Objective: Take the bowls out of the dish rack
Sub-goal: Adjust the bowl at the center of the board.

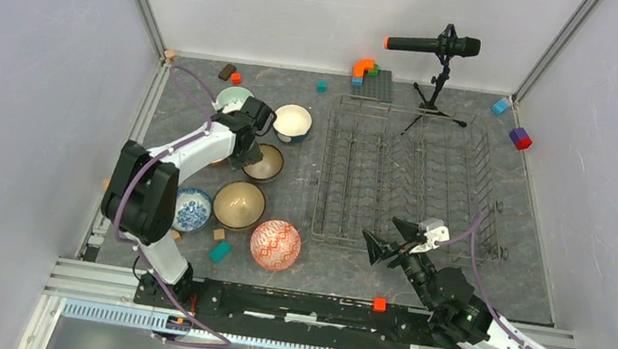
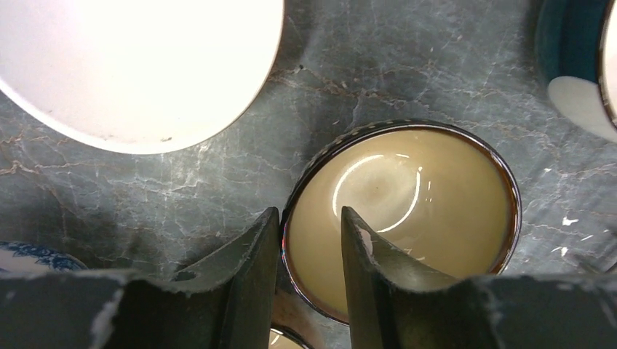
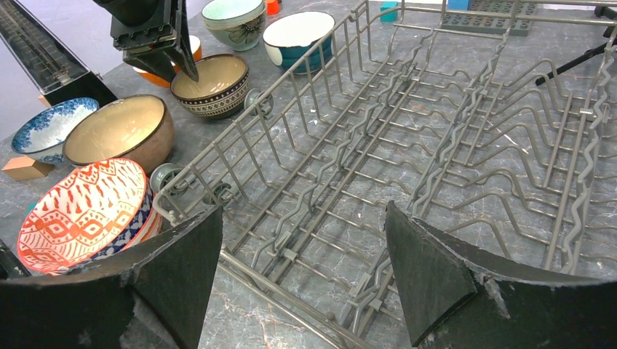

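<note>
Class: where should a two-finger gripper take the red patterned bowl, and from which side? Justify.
Grip the red bowl by its rim, from above at its near edge, one finger inside, one outside. It stands upright, mouth open, likely too wide to span, and nothing crowds that edge.

Left end effector straddles the striped bowl rim, tight quarters: pale bowl and teal bowl crowd close. Right end effector hangs wide at the dish rack near edge, bare bench beneath, narrow lanes between tines, microphone tripod at the far edge.
</note>
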Robot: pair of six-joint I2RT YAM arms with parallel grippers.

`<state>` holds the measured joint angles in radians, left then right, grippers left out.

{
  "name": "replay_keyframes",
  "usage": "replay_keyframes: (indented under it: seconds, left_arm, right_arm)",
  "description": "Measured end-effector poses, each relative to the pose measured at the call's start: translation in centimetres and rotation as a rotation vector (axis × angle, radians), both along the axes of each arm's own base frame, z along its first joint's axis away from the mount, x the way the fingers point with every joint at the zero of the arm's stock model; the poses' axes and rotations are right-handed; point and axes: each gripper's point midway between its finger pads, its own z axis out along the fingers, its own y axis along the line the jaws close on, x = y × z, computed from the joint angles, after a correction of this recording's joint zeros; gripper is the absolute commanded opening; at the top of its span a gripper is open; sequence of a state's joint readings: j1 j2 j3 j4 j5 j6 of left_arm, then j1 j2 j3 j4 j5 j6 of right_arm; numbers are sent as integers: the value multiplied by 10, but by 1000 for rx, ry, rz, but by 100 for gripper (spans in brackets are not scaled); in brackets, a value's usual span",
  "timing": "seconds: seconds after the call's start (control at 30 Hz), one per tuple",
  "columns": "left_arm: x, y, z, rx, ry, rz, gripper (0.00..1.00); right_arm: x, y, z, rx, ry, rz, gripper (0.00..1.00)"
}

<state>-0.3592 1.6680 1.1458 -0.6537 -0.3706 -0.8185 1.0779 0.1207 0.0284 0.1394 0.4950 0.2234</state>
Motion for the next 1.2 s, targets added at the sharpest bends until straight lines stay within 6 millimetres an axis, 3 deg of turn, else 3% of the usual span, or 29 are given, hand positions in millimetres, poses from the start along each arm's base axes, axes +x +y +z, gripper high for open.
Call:
replay_keyframes:
  seconds: [0.13, 0.5, 0.8, 0.93, 1.03, 1.1, 1.2]
  left_arm:
    - [9, -3, 3, -5, -7, 1, 34]
    - [27, -5, -4, 2, 10, 12, 30]
    - [33, -5, 14, 7, -7, -19, 61]
    - [12, 1, 43, -20, -70, -32, 69]
    - [-17, 5, 69, -62, -144, -47, 74]
    - [-37, 3, 76, -81, -178, -62, 79]
    - [-73, -14, 68, -91, -166, -127, 85]
  right_arm:
    - [0, 0, -2, -6, 3, 0, 86]
    - [-1, -3, -3, -2, 10, -3, 86]
    - [-1, -3, -5, -10, 15, -4, 87]
    - [-1, -3, -7, -18, 18, -5, 87]
    - [-1, -2, -10, -31, 25, -4, 87]
    - [0, -2, -11, -37, 28, -4, 87]
    - [0, -1, -12, -41, 30, -4, 87]
